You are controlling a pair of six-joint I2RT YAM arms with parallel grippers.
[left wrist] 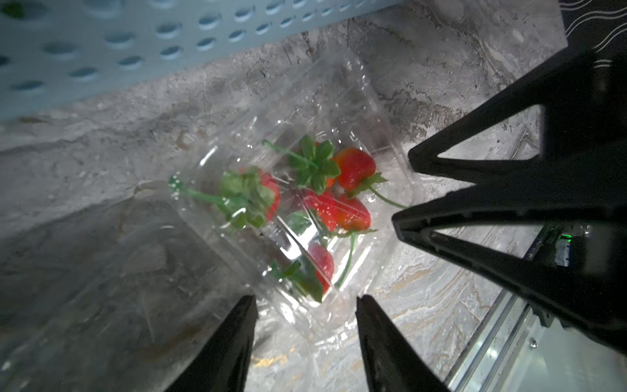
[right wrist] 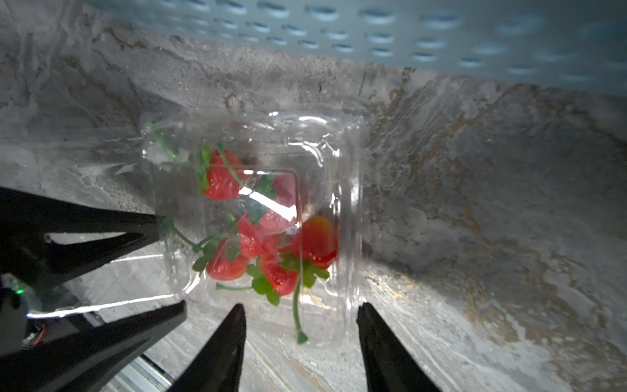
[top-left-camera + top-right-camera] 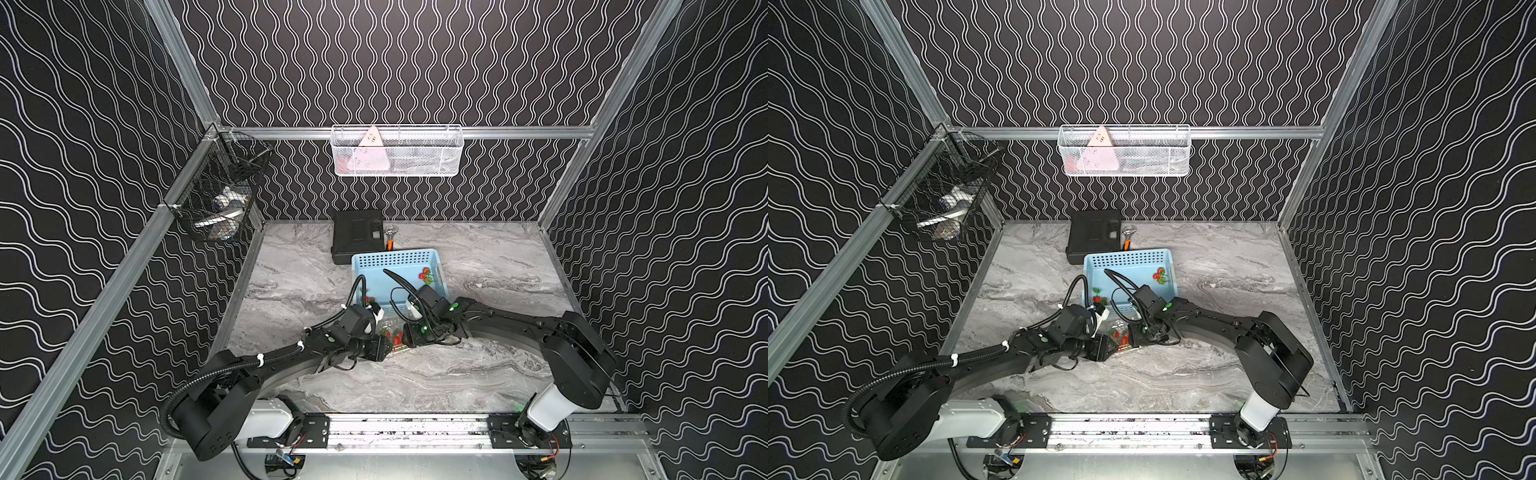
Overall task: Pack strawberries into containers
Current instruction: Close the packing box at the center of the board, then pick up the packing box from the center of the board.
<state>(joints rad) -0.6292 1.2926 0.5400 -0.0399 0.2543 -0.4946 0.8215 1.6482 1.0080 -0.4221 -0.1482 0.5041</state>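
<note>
The L gripper [image 1: 306, 298] & R gripper [image 2: 301, 305] stood half open, gripping nothing, tips at the clear container [image 2: 349, 190] of strawberries [image 2: 220, 183] on the table [image 2: 475, 203] just beside the blue basket [image 1: 101, 51]; a sideways nudge could've skidded the slick box or trapped stems in its lid.

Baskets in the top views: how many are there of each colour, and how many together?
Blue basket: 1
White wire basket: 1
Black wire basket: 1
Total: 3
</note>
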